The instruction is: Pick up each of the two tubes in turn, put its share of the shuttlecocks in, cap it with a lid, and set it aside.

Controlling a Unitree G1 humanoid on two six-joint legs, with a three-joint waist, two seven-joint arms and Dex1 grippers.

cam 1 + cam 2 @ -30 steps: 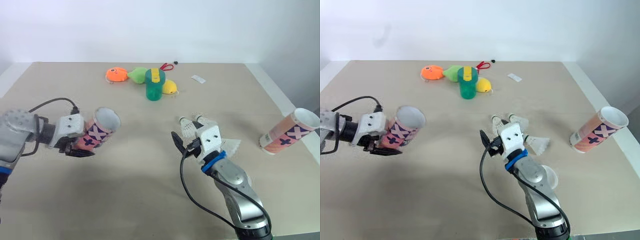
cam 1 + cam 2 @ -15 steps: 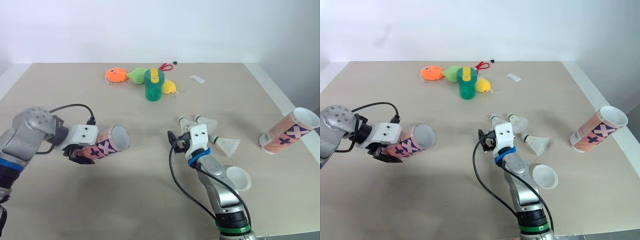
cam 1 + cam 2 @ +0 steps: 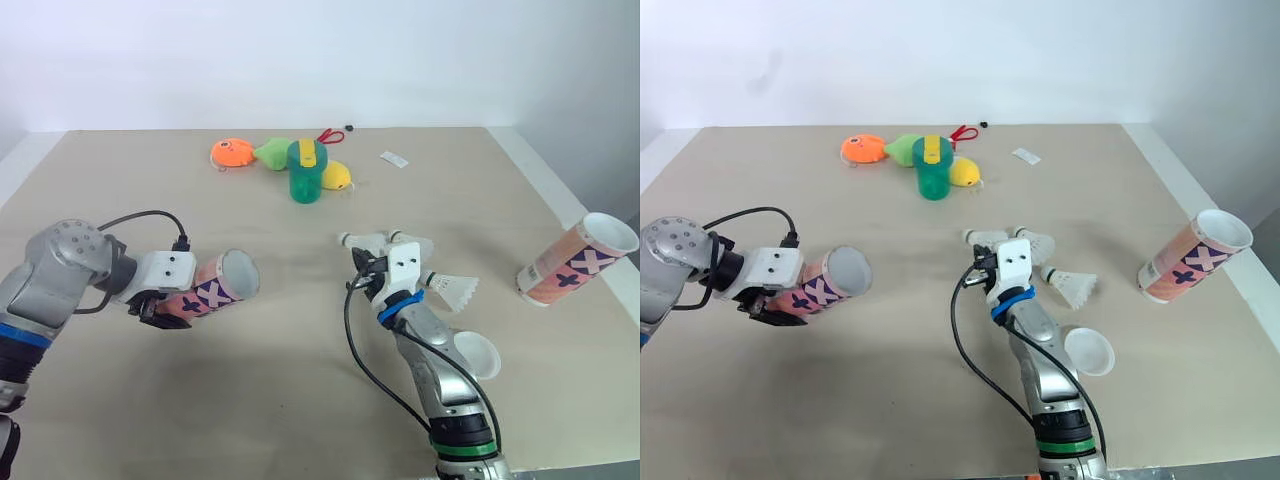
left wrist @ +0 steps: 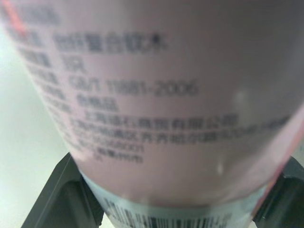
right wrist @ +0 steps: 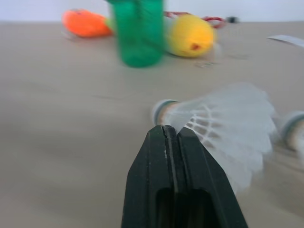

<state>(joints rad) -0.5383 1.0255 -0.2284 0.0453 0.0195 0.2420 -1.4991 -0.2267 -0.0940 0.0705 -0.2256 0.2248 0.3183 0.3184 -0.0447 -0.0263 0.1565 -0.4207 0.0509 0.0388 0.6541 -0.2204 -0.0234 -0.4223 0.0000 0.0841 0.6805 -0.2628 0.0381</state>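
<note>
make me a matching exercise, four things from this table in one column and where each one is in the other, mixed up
1 left tube
2 right tube
3 white lid
4 green bottle

A among the toys, far side
B between the jaws of the left gripper
C just nearer than the shuttlecocks
D far right, ungripped

Pairs: 1-B, 2-D, 3-C, 4-A

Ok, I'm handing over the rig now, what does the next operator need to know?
Left claw: shut on the first tube, mouth open.
Right claw: shut, tips at one shuttlecock; grip unclear.
Two more shuttlecocks lie beside it, a white lid nearer the table's front edge.
Second tube stands at its right edge.
Neither tube is capped; filling, capping and setting aside both remain.
</note>
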